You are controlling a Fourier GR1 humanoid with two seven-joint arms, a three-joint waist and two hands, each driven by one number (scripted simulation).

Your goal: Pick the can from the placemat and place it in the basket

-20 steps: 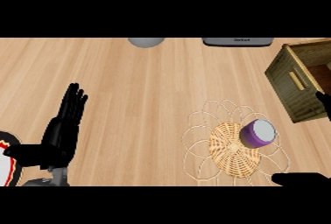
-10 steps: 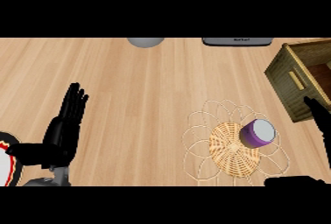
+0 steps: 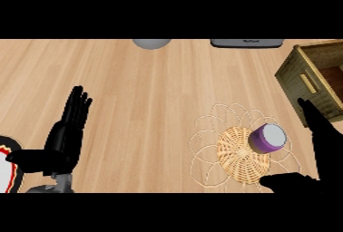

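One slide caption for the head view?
Right hand open beside the purple can on its woven placemat; basket at upper right.

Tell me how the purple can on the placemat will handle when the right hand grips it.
The can looks short and squat, standing upright, so it probably resists tipping. Its round purple wall looks smooth, so it may roll if knocked over. The woven placemat beneath looks uneven, which could rock it.
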